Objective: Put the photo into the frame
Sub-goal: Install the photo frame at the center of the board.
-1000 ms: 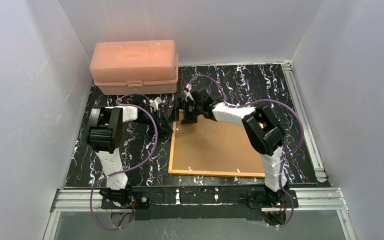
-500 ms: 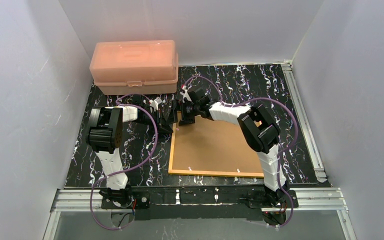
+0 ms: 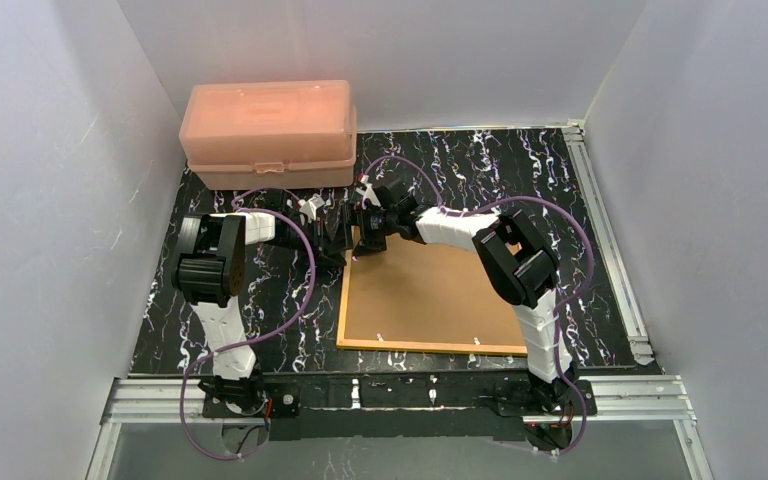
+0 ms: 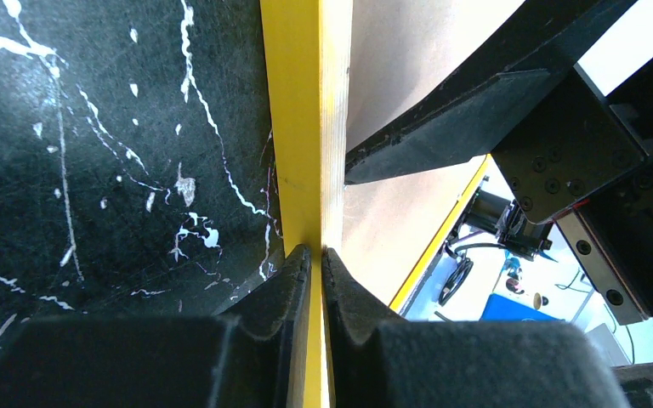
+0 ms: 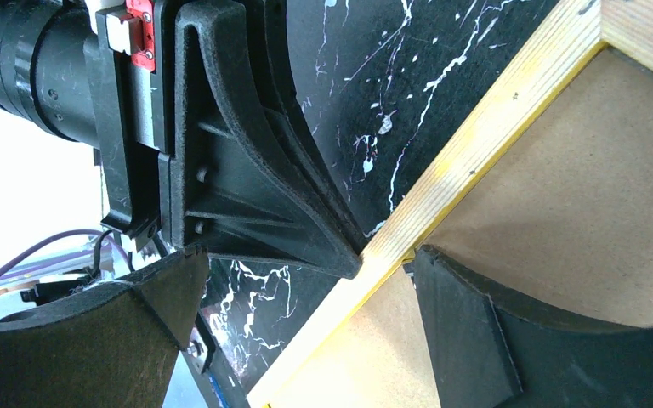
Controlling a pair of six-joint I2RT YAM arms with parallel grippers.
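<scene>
The thin rectangular wooden frame (image 3: 430, 346) lies face down on the black white-veined table (image 3: 520, 170). Its face is bright yellow and its back edge pale orange-brown. In the overhead view it reaches from the centre toward 4 o'clock, and a brown fibreboard backing board (image 3: 430, 285) fills its opening.

Both arms meet at the frame's 11 o'clock corner. The left gripper (image 4: 316, 259) is clamped on the left rail, its black fingers (image 4: 293, 285) pinching the yellow face and wood back between them. The right gripper (image 5: 306, 319) is spread wide and holds nothing, with one finger over the backing board and the other over the table outside the rail.

The frame looks light and stiff, so a pinch on the narrow rail should carry it whole. Held this close to a corner it may twist, though, and the painted face could be slick. The board seems loose in its seat and may slide if the frame tips. The photo is probably thin and limp — best taken by an edge and kept flat.

The photo shows in no view, so whether it lies under the board or elsewhere cannot be told. The arms cover the gripped corner from above, so it is hard to say whether it is lifted off the table. A salmon-pink lidded plastic box (image 3: 265, 135) sits at 11 o'clock on the table.
</scene>
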